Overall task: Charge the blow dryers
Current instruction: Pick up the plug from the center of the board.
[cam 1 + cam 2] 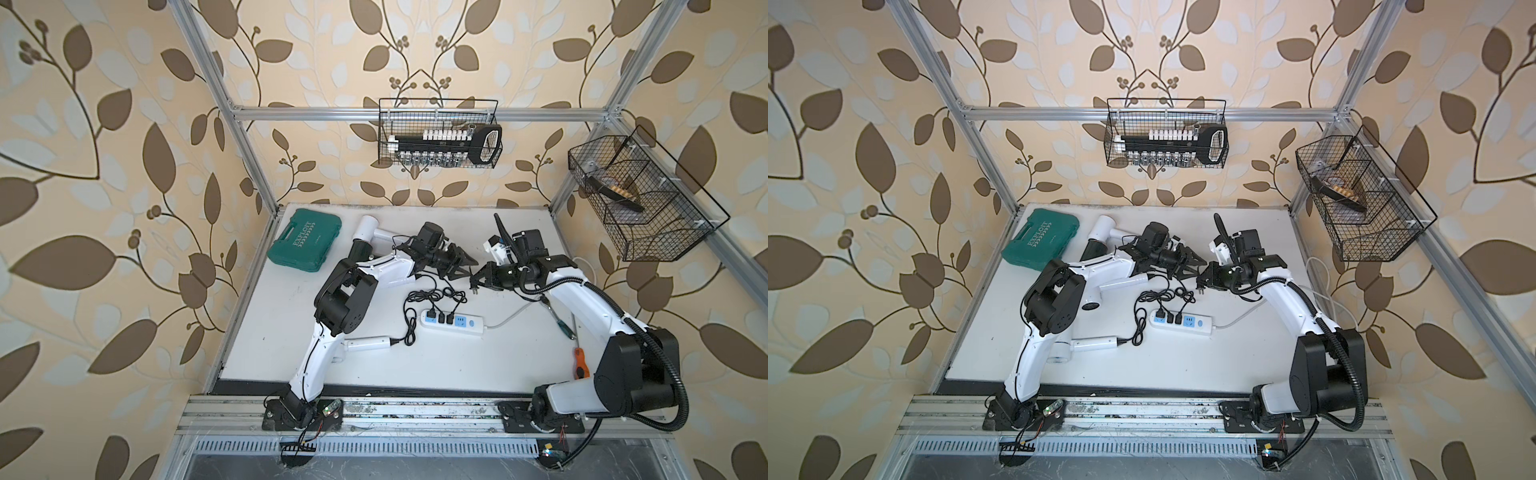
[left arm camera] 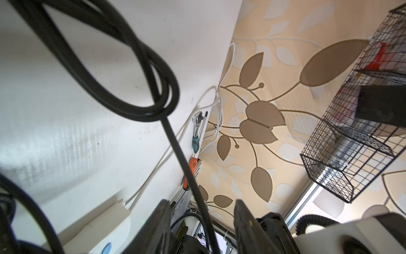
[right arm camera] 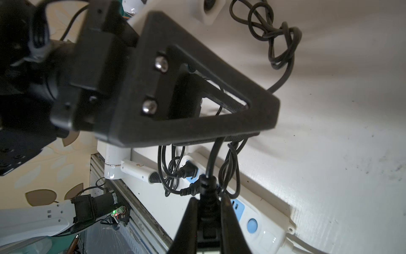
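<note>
We saw four blow dryers lying on the left half of the white worktop (image 1: 478, 365): a white blow dryer (image 1: 371, 226) at the far edge, the dark green blow dryer (image 1: 360, 252) touching it, a third dryer (image 1: 1117, 286) largely hidden under the left arm, and a fourth dryer (image 1: 368, 344) nearer the front, its head under that arm's elbow. Their black cords (image 1: 432, 296) tangled beside the white power strip (image 1: 478, 325), where three black plugs (image 1: 441, 318) already sat in the sockets. The remaining plug (image 3: 207, 217) hung above the worktop just beyond the strip, prongs down, clamped between the closed fingers of the right tool (image 3: 208, 198). Its cord ran between the fingers of the left tool (image 2: 201, 203), which stood partly open and pinched nothing; the two tools were nearly tip to tip. A teal EXPLOIT case (image 1: 305, 241) lay beside the far dryers, and a ratchet wrench (image 1: 563, 326) and an orange-handled tool (image 1: 580, 361) lay by the right arm.
</note>
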You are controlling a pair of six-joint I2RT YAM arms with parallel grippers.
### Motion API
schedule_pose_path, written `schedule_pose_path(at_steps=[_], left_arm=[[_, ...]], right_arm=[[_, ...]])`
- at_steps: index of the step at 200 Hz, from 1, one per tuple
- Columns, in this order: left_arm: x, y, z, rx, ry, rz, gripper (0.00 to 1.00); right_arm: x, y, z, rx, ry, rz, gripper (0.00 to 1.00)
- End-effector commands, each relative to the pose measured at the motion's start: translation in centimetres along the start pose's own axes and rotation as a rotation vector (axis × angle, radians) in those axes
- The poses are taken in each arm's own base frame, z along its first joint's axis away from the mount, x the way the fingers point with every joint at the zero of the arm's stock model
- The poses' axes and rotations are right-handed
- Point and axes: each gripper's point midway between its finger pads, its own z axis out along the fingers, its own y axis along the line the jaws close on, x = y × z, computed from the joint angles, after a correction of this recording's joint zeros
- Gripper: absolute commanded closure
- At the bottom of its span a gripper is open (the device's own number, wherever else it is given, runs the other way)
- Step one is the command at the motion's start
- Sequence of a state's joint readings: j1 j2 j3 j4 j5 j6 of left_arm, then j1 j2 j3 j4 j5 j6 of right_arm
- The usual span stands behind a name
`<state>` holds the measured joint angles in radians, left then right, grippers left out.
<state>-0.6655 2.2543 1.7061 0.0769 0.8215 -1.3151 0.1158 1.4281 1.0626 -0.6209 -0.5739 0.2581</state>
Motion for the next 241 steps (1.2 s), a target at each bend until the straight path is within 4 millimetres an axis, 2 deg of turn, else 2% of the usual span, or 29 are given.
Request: schedule_pose_path(at_steps=[1,56,98,114,148,158,205,214,236,241], left_arm=[[0.4,-2.0,-0.8,0.015,0.032,-0.026,0.52],[-0.6,-3.2,0.0,0.042,0.032,-0.06,0.49],[-2.3,-2.0,0.6,0.041,0.011,-0.078,0.52],[-2.9,-2.1,0.3,0.058,0.001,-0.075,0.61],[-3.6,-3.8,-0.9,0.109,0.004,-0.059,0.93],[-3.7,-4.2,-1.3,0.119,0.007,-0.054,1.0],[-3.9,-4.7,-2.3,0.125,0.012,-0.031,1.0],[-3.8,-4.8,-2.2,0.126,0.018,-0.022,1.0],[-3.4,-5.2,-2.3,0.128,0.033,0.022,1.0],[-3.4,-5.3,-2.4,0.125,0.037,0.037,1.0]], right_arm=[[-1.1,1.3,-0.5,-0.041,-0.013,-0.026,1.0],[-0.7,2.6,-0.5,-0.115,0.016,-0.003,1.0],[0.4,3.2,-1.0,-0.133,0.023,-0.004,1.0],[0.9,2.8,-1.0,-0.109,0.032,-0.003,1.0],[2.1,0.0,-0.9,0.035,0.05,0.01,1.0],[2.3,-0.8,-0.9,0.081,0.045,0.013,1.0],[3.2,-2.3,-0.8,0.15,0.064,0.012,1.0],[3.2,-2.3,-0.8,0.15,0.066,0.007,0.91],[3.1,-2.1,-1.2,0.153,0.064,-0.014,0.86],[3.0,-2.0,-1.3,0.155,0.061,-0.021,0.82]])
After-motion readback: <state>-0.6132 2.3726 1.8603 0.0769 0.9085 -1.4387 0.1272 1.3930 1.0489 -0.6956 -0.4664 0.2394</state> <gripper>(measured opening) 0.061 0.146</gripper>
